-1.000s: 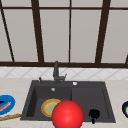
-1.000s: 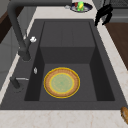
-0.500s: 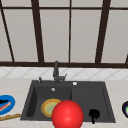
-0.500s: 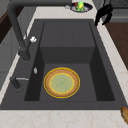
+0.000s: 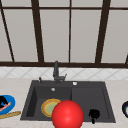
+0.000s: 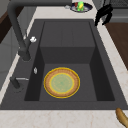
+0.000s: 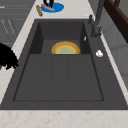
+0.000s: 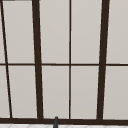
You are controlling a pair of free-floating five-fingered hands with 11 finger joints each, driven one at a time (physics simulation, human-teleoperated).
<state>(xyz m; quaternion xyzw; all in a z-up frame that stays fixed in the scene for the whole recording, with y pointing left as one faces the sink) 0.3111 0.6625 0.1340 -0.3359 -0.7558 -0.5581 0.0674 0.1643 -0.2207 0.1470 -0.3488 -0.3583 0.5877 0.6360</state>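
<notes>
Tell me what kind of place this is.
Most likely a kitchen counter under a window: a dark sink with a tall faucet set into a pale countertop, and a yellow plate lying in the basin.

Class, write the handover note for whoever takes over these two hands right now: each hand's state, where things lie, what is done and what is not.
Left hand: over the blue plate on the counter left of the sink.
Right hand: at the front right edge of the black sink, apart from everything else.
Things: yellow-green plate lies flat in the basin. Wooden stick lies beside the blue plate. Dark dish with green food sits on the right counter. Red ball is low in the front view; where it rests is unclear.
Done: no thing visibly lifted.
Left: the yellow-green plate is untouched.
</notes>
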